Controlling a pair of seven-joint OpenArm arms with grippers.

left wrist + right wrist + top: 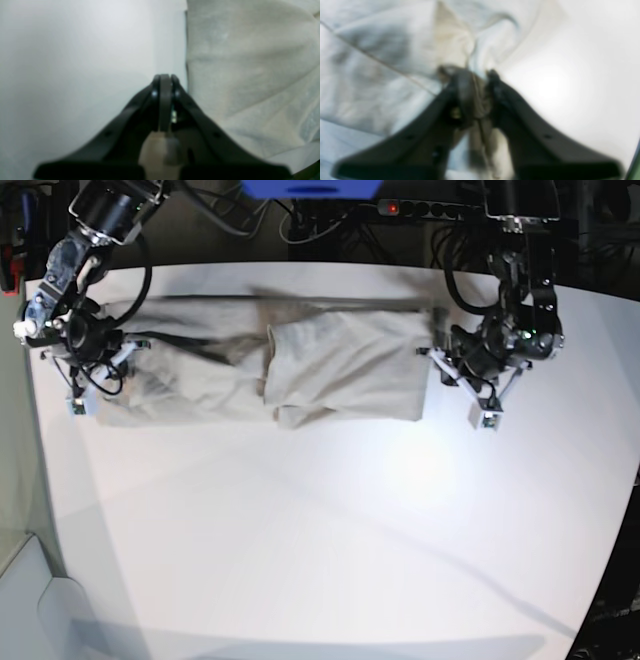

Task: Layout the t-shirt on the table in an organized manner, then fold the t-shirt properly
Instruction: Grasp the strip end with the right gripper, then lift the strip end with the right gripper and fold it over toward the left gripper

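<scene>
The plain beige-grey cotton t-shirt [270, 365] lies as a long band across the far part of the smooth matte white table [330, 530], already folded lengthwise, with one end doubled back over the middle so that a thicker panel sits toward the left arm's side; the other end, beside the right arm, is still rumpled and single.

The right gripper [472, 73] is down at that rumpled end; its fingers [460, 82] stand narrowly apart with a bunch of beige cloth pinched between them, though the wrist view is too blurred to say how many layers. The left gripper [163, 77] has its fingers pressed fully together and holds nothing; it sits just beside the straight edge of the folded panel, over bare table.

The step in hand looks like folding the rumpled end over toward the middle. To do it well, the pinch should take both layers at the hem, not only the top one; the lift should be low and the carry straight along the band, so the edges stay aligned; the cloth should be laid flat before release. The left fingers could press the folded panel so that it does not drag.
</scene>
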